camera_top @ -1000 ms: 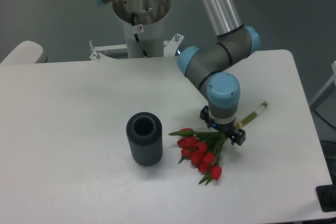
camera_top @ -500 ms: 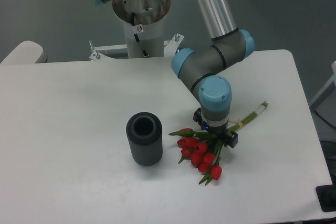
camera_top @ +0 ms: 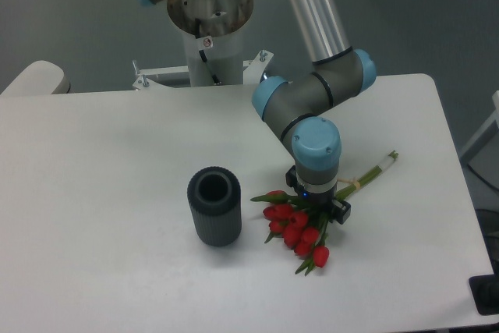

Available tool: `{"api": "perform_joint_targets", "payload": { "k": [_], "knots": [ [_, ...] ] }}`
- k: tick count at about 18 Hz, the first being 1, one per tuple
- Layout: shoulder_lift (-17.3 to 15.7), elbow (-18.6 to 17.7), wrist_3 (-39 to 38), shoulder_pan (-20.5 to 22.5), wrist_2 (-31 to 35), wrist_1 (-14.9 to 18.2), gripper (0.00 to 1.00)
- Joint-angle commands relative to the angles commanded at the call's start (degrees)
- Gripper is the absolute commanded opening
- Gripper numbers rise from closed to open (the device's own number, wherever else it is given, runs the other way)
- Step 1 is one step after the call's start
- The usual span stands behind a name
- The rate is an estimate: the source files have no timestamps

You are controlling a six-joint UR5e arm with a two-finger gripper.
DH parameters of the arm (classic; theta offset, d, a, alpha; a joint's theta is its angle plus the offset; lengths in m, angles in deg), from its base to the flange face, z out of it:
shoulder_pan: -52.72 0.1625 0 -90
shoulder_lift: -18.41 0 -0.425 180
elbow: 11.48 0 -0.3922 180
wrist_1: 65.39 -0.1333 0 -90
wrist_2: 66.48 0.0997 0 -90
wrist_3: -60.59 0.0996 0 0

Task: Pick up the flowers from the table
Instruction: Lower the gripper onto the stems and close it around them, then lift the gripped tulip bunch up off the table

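Claw sits low right over the flowers, where leaves meet stems, likely the best spot to grab the bunch lying on the table near the dark tube; I cannot tell how wide it is.

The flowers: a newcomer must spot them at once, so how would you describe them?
On the white table, look right of the dark ribbed cylinder, directly under the blue-capped gripper. The flowers lie flat there: red tulip heads, pale stems trailing up-right, the only colourful thing on it.
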Motion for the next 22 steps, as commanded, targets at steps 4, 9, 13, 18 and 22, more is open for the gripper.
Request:
{"api": "perform_joint_targets", "payload": {
  "k": [4,9,13,18,22],
  "knots": [
    [0.2,1.0,0.4,0.0,-0.1,0.2,0.38],
    [0.2,1.6,0.6,0.3,-0.7,0.2,0.36],
    [0.2,4.5,1.1,1.1,-1.9,1.0,0.36],
    [0.2,9.7,3.3,2.8,-4.8,6.7,0.36],
    [-0.9,14.7,3.0,3.4,-11.2,13.3,0.36]
  ]
}}
